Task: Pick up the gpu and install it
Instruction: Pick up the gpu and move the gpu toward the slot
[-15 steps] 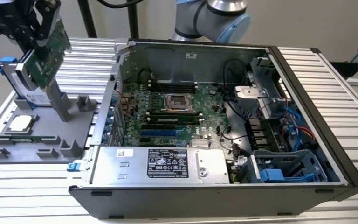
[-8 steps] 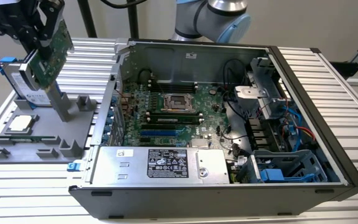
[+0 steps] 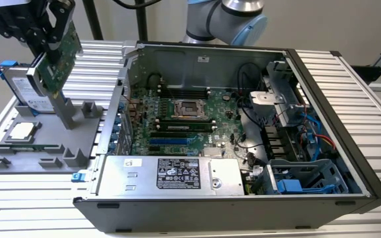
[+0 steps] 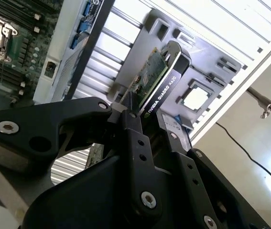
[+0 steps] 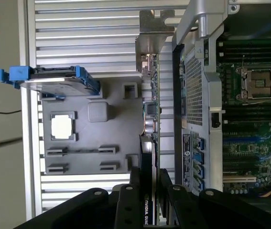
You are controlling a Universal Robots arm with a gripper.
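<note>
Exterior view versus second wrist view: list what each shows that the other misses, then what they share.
Exterior view: the power supply, the drive cage and the arm's blue-capped joint. Second wrist view: a metal rod with a clamp. Both: the pincer shut on the gpu, the grey holder tray with its chip, and the motherboard socket.

In the exterior view: looking steeply down from high up, at some distance, on the open computer case (image 3: 177, 64), the gray tray (image 3: 45, 153) beside it and the desk (image 3: 336, 84). In both wrist views: close behind the gripper (image 5: 149, 181), looking past it at the same tray, case edge and motherboard (image 5: 250, 124).
</note>
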